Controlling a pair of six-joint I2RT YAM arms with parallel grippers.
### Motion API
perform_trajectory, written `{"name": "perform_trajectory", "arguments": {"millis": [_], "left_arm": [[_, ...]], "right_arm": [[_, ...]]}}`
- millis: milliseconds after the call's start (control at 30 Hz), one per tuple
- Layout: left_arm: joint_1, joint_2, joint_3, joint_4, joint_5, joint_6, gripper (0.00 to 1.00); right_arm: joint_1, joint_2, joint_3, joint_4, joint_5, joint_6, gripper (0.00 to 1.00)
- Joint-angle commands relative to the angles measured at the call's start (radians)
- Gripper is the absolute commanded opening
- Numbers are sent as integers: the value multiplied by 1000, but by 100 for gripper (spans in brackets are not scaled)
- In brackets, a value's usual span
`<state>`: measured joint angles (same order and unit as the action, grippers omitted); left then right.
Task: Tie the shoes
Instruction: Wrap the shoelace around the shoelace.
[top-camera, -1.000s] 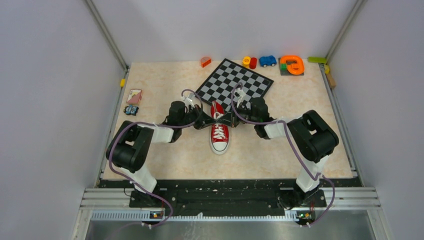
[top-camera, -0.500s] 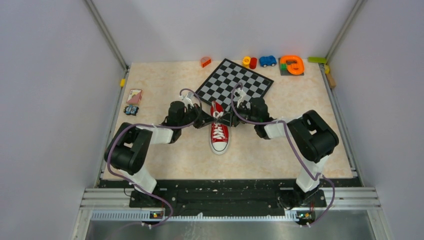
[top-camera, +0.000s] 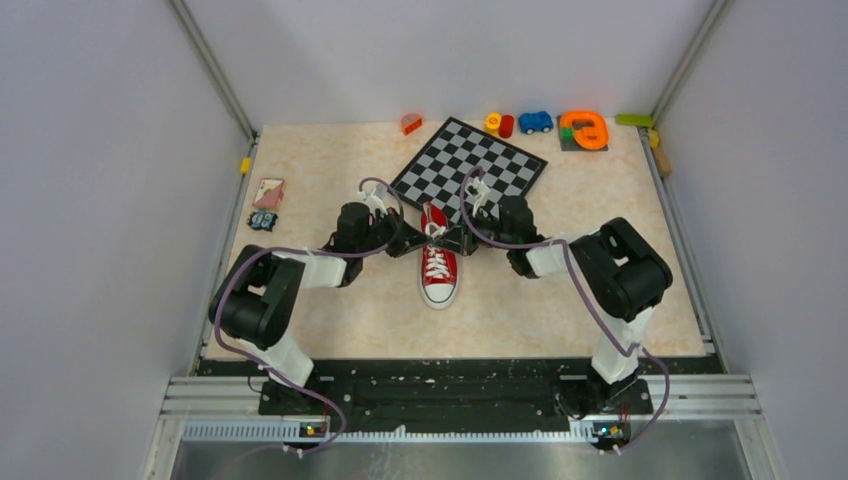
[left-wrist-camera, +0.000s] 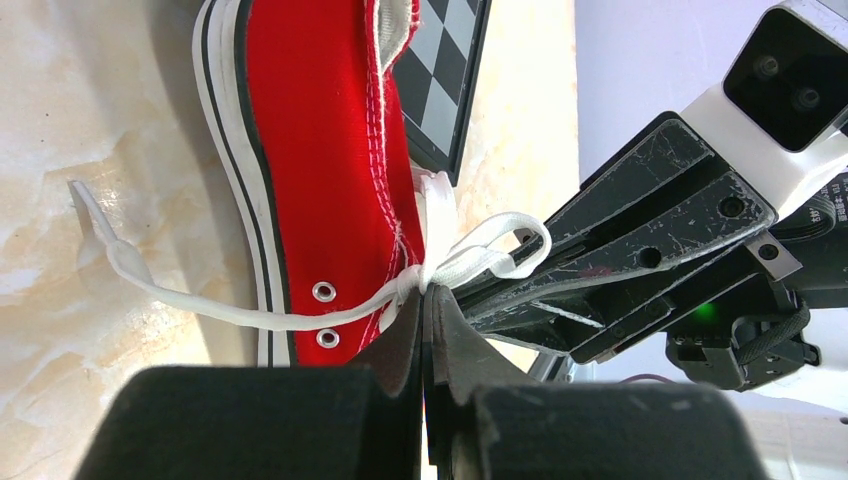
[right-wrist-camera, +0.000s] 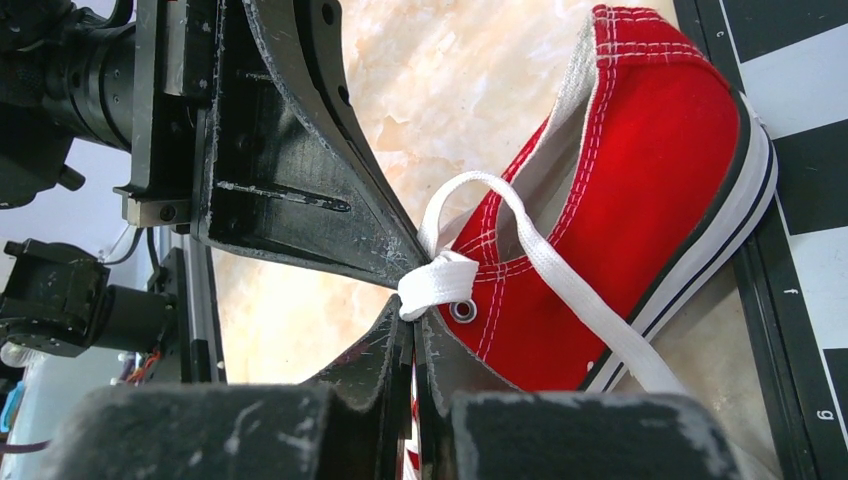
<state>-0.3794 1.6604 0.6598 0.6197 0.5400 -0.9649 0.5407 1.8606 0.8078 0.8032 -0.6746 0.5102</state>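
Sneaker (top-camera: 438, 268): red canvas with a white toe cap, lying mid-table (top-camera: 330, 170), toe toward the arm bases, heel at the near corner of the chessboard (top-camera: 470, 165).
Laces (left-wrist-camera: 478, 252): white; a small loop stands up by the top eyelets, and one loose end trails over the tabletop on the left arm's side.
Left gripper (left-wrist-camera: 428, 298): fingers pressed together, pinching the lace at the foot of the loop.
Right gripper (right-wrist-camera: 415, 318): fingers pressed together too, nipping the white bunch beside the top eyelet.
Tips: both grippers meet nose to nose over the sneaker's throat.
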Motion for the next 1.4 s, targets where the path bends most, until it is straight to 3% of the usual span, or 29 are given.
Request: {"name": "perform_trajectory", "arguments": {"millis": [0, 567, 1067, 1367], "left_arm": [[-2, -33, 7, 24, 3, 25, 0], [-9, -45, 34, -54, -23, 69, 0], [-42, -34, 47, 16, 44, -28, 0], [-45, 72, 52, 202, 99, -160, 0]], "right_arm": [[6, -13, 11, 59, -12, -6, 0], [-27, -109, -96, 134, 7, 31, 0], [-27, -129, -93, 149, -32, 37, 0], [-27, -127, -100, 164, -40, 46, 0]]}}
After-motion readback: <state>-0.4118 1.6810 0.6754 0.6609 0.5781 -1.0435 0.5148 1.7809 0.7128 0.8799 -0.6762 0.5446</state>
